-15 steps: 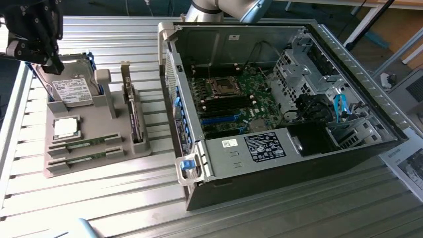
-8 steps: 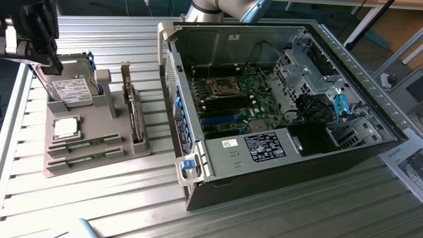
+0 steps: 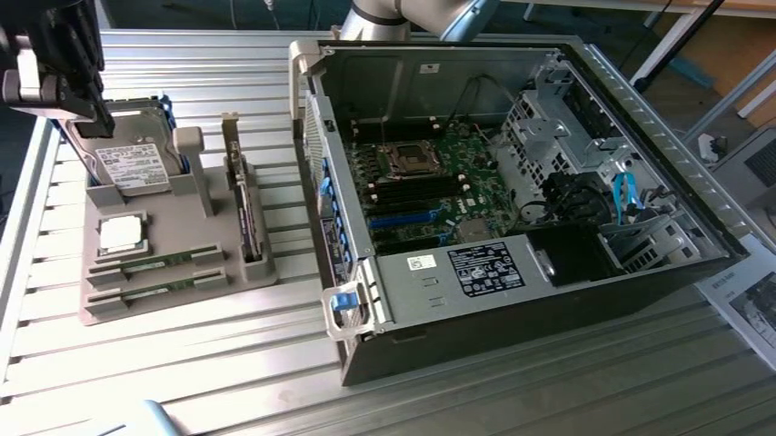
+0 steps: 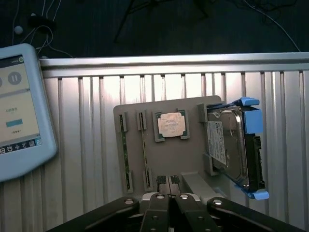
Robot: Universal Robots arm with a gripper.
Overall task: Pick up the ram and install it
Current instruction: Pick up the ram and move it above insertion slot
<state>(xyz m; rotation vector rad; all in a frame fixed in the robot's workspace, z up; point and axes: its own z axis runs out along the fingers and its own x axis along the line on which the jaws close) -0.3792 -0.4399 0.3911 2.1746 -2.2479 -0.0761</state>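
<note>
Two ram sticks point(image 3: 155, 262) point(image 3: 158, 290), thin and green, lie in slots at the near end of a grey holder point(image 3: 182, 232). In the wrist view the ram sticks point(image 4: 126, 154) point(image 4: 145, 145) run side by side along the holder point(image 4: 188, 150). My black gripper point(image 3: 102, 123) hangs above the far end of the holder, over the hard drive and apart from the ram. Its fingers point(image 4: 159, 200) are shut together with nothing between them.
The holder also carries a silver hard drive point(image 3: 131, 163) point(image 4: 224, 145) in a blue frame, a square processor chip point(image 3: 122, 233) point(image 4: 171, 124) and a dark stick on edge point(image 3: 249, 218). An open computer case point(image 3: 363, 300) with its motherboard point(image 3: 424, 182) stands on the exterior view's right. A tablet-like pendant point(image 4: 17, 111) lies beside the holder.
</note>
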